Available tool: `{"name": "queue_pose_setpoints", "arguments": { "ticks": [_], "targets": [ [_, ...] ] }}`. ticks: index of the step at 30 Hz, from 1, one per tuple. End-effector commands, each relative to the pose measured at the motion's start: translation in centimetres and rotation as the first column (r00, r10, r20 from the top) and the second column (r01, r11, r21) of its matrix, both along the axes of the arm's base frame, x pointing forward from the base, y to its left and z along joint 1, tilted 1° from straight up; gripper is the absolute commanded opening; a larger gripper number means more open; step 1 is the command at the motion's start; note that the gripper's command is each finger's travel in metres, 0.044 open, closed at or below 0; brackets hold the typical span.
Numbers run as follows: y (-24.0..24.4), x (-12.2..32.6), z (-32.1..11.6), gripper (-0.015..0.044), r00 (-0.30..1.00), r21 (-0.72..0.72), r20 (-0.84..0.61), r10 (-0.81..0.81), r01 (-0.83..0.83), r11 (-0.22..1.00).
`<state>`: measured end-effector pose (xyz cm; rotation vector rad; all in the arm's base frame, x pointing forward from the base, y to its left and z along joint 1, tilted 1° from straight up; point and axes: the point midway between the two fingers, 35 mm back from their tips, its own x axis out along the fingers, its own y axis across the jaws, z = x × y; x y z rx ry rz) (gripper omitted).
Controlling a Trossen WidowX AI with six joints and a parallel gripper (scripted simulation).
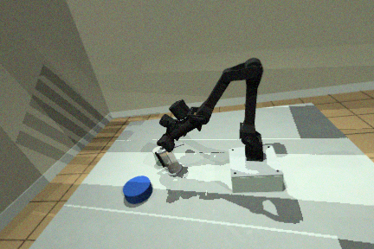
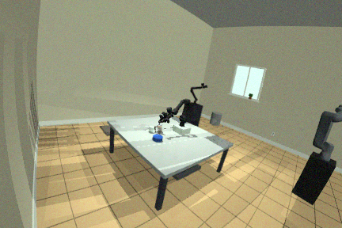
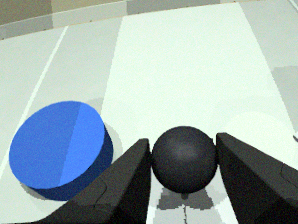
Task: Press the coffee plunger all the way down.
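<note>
Plunger knob (image 3: 184, 159) – black ball, pinched btwn gripper (image 3: 182, 163) fingers, partly closed | coffee press (image 1: 169, 161) leaning over on table (image 1: 317, 181), just under gripper | blue disc (image 1: 137, 188) nearby, front-left | arm base on grey box (image 1: 257, 177)

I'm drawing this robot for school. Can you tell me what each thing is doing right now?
gripper: shut on the plunger knob.
plunger knob: squeezed between both fingers, low over the press.
coffee press: leaning over, not upright.
blue disc: lying flat on the table, apart from the press.
grey box: resting under the arm's base.
table: holding everything.
</note>
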<state>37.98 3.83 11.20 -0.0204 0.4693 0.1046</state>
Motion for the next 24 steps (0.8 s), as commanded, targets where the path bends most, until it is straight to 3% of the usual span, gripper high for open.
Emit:
{"name": "queue_pose_setpoints", "arguments": {
  "ticks": [1,19,24],
  "targets": [
    [0.01,0.03,-0.53,0.0117,1.0,0.002,-0.017,-0.003,0.003,1.0],
    [0.02,0.15,-0.05,0.0117,1.0,0.0,-0.002,0.0,0.0,1.0],
    [0.02,0.15,-0.05,0.0248,1.0,0.0,-0.002,0.0,0.0,1.0]
  ]
}}
